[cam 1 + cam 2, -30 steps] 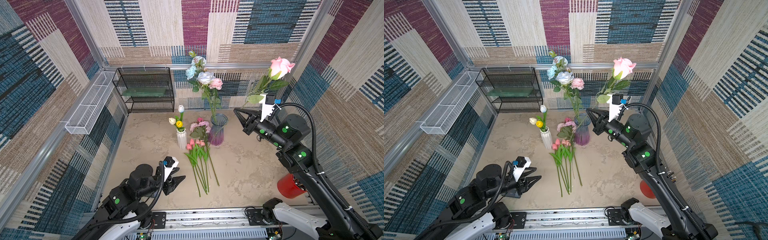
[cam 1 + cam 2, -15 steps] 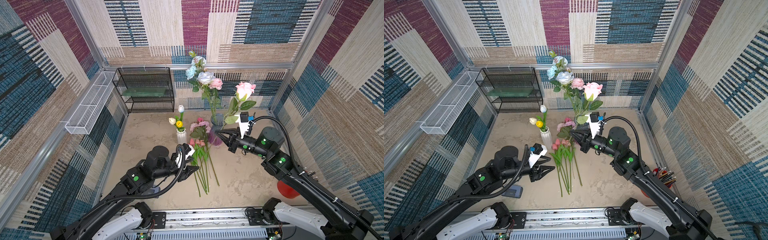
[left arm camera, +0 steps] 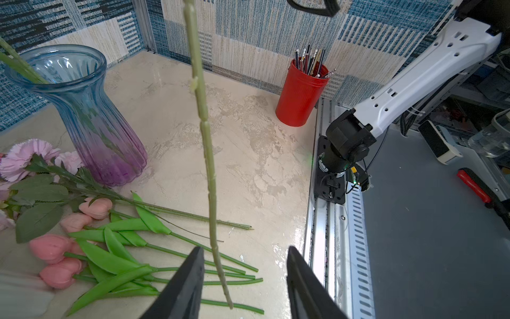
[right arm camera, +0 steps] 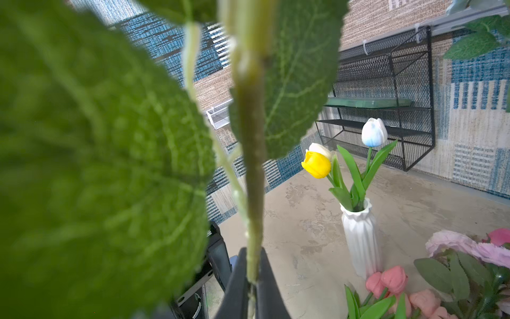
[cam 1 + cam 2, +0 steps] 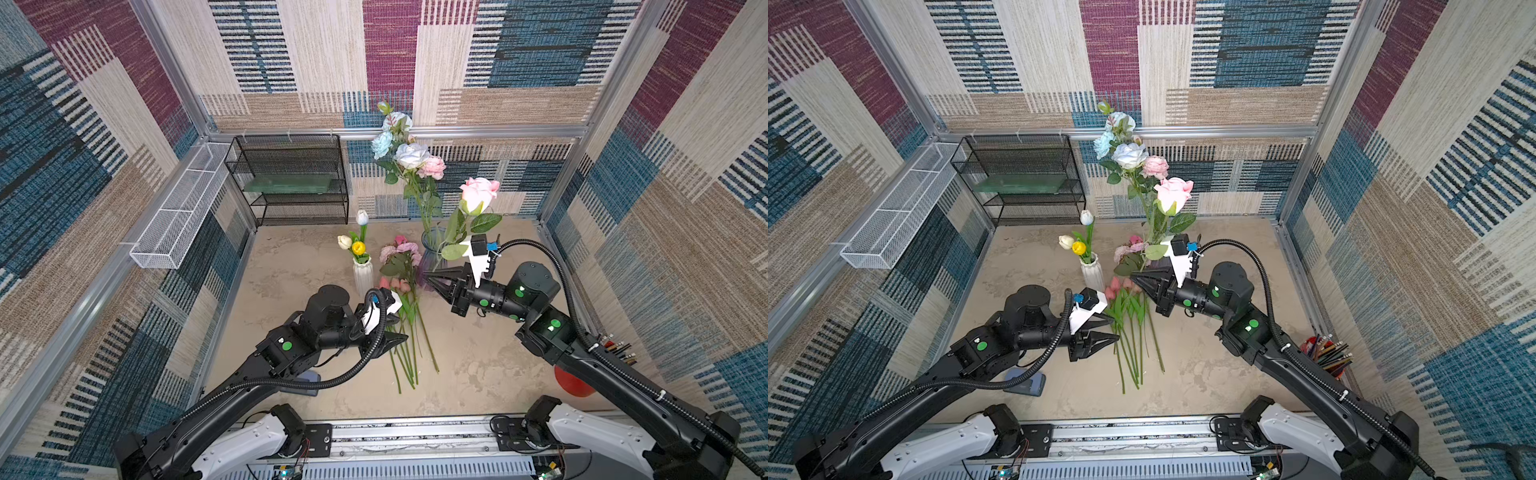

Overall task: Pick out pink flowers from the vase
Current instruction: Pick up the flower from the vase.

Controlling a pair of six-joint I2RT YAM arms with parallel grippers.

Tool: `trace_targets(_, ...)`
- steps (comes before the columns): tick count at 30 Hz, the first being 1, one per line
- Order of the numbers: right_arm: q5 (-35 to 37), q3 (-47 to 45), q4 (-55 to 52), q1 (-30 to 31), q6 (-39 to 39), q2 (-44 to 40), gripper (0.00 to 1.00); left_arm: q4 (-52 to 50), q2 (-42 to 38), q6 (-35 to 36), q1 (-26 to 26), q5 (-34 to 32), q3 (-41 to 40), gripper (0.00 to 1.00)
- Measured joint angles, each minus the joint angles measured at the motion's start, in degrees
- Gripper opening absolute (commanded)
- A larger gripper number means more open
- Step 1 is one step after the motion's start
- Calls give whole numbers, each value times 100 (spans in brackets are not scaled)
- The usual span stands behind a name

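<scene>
The right tool (image 5: pixel 432 276) stays clamped on the stem of the long-stemmed pink artificial rose (image 5: pixel 478 195), now lowered and brought near the blue-and-purple glass vase (image 3: pixel 91 118). The left tool (image 3: pixel 242 262) has advanced (jaws apart). The stem's lower end hangs between them above the beige surface (image 5: pixel 478 361).

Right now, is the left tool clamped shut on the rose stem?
No, in the left wrist view the left tool has its jaws well apart, with the rose stem hanging between them.
</scene>
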Motion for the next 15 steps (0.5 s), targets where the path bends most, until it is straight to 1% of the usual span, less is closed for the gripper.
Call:
trace_targets(5,-57,-52,20,107,4,-42,0,120,61,-4,0,4,-2,31)
trace_targets(10,-59,-72,127,201,52,-52,0,125,68,-22,0,9,0,18)
trace_targets(15,-48,-72,212,275,87,-39,0,125,22,-28,0,11,0,2)
